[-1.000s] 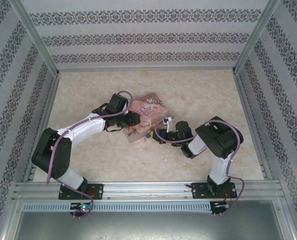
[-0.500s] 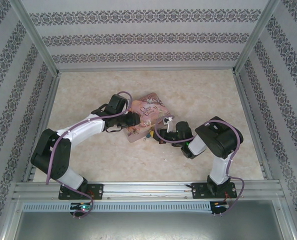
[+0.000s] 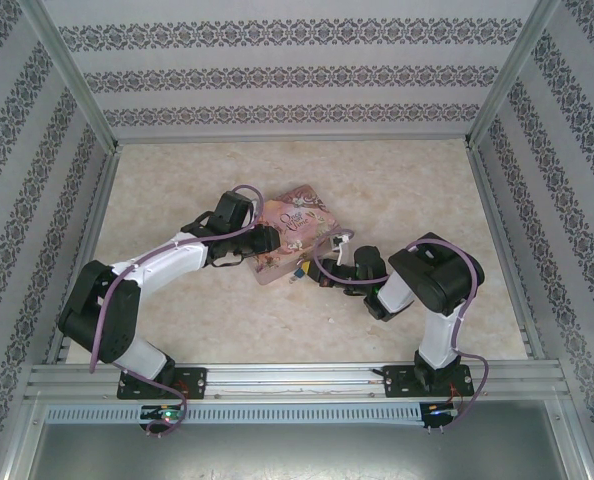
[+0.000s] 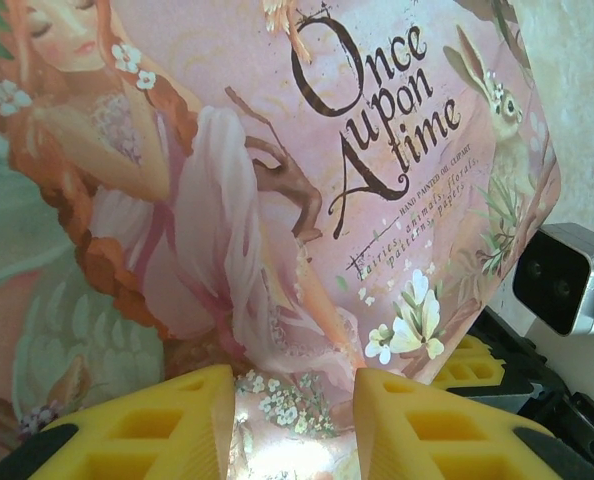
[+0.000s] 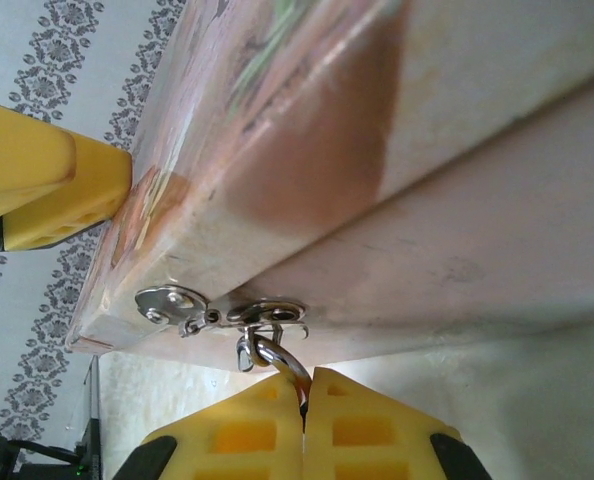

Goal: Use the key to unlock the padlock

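Where the left arm stretched in from the lower left of the overhead frame, the left gripper (image 3: 265, 240) sat on the left edge of the pink tin (image 3: 299, 226). Its yellow fingers (image 4: 167, 425) were spread apart, the illustrated lid showing between them and nothing pinched. Right of that, on the tin's lower edge, a metal hasp (image 5: 222, 312) carried the padlock (image 5: 275, 362), its silvery shackle hooked through the hasp ring and its body hidden. The right gripper (image 5: 304, 405) was clenched on the padlock, fingers pressed together around the shackle's lower end.
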Motion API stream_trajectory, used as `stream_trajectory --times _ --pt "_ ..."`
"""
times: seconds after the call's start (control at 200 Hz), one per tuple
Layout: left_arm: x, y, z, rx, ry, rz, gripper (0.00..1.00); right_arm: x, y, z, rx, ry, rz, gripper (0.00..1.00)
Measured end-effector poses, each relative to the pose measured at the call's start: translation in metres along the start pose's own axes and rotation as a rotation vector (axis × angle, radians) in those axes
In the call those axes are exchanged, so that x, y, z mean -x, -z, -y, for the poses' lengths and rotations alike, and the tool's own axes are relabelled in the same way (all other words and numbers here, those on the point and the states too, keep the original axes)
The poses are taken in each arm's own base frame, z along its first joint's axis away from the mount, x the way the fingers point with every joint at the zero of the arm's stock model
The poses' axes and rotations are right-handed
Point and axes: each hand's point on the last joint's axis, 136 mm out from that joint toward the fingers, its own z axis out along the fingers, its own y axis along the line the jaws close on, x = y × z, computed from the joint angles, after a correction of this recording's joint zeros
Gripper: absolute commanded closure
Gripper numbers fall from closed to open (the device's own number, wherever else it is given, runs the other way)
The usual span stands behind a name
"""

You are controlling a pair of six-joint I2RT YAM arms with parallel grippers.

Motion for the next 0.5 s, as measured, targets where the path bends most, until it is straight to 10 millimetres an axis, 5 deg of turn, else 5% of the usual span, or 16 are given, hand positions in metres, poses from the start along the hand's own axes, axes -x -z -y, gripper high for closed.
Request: stream_trajectory --times 0.505 --pt "-0.0022 0.0009 0.0015 -0.012 -0.005 0.011 0.63 0.0069 0.0016 0.0049 -0.025 -0.165 0.047 1.00"
